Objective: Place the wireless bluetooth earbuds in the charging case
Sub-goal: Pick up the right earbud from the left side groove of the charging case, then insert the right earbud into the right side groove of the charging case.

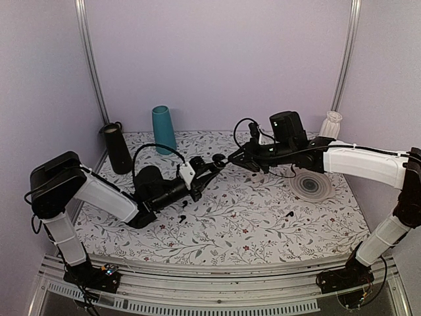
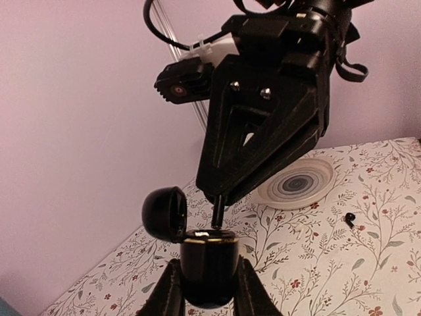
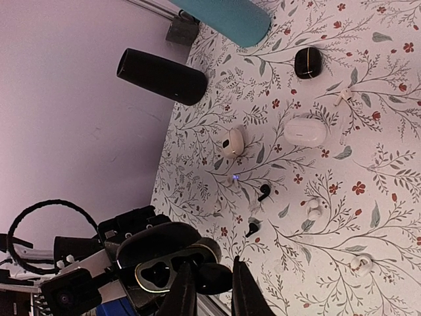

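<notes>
Black on black above the floral surface (image 2: 316, 263): left fingers (image 2: 166, 293) clamp the open charging case (image 2: 209, 273), mouth up; straight over it, right fingers (image 3: 181, 296) pinch 1 earbud (image 2: 217, 214), stem aimed down into the well. A 2nd earbud (image 2: 350, 219) lies loose farther right.

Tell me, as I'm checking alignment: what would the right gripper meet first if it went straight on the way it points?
The open charging case, held up by the left gripper. The earbud in the right gripper looks nearly at its opening, though depth is unclear.
</notes>
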Action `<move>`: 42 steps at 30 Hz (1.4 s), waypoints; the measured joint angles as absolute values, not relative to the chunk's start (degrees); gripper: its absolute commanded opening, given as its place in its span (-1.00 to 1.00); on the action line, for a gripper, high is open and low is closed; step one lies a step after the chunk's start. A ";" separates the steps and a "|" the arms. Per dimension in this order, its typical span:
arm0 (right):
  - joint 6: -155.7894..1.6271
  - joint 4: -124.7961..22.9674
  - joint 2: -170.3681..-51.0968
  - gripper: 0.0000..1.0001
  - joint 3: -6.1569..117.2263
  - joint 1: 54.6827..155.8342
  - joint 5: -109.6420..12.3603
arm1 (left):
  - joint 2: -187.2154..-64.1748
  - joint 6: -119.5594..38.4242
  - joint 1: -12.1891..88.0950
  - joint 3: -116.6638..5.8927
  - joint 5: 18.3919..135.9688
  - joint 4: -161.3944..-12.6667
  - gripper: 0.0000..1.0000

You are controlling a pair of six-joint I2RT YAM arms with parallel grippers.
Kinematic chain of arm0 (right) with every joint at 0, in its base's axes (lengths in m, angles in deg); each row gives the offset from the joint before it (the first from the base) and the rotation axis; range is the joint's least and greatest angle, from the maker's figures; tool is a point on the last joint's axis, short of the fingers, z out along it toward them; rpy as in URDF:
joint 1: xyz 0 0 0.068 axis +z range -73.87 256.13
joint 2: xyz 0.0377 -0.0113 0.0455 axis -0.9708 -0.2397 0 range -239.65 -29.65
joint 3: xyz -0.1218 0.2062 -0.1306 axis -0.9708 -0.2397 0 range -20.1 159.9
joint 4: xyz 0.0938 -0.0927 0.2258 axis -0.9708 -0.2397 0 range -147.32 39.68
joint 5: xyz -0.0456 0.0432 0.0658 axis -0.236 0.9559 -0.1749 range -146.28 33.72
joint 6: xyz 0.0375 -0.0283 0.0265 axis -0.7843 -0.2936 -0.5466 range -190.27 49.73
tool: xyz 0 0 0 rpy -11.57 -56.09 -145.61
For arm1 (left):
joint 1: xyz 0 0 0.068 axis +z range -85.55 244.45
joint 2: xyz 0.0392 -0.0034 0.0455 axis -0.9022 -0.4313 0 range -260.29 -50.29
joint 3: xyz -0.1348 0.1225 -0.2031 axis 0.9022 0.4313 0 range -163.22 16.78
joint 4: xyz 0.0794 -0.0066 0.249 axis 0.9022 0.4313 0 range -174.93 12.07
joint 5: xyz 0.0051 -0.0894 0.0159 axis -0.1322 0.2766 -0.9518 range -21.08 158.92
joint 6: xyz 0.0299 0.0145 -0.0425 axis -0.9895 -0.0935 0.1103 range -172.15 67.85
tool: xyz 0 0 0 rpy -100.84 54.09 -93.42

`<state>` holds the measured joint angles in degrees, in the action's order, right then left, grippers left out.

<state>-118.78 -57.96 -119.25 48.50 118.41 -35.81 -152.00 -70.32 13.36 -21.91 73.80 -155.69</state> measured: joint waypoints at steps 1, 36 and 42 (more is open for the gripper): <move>-118.78 -57.87 -119.25 -0.84 48.50 118.37 -35.81 | -152.00 -70.32 13.36 -21.85 73.87 -155.80 -1.00; -118.95 -56.65 -119.41 -0.84 48.04 118.87 -35.00 | -155.32 -66.87 13.62 -22.59 75.09 -160.52 -1.00; -118.93 -56.69 -119.41 -0.84 48.04 118.89 -35.22 | -155.32 -66.89 13.62 -21.91 76.41 -161.31 -1.00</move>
<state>-118.93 -56.69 -119.41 48.04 118.89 -35.22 -155.32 -66.89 13.62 -21.91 76.41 -161.31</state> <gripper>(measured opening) 0.144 0.214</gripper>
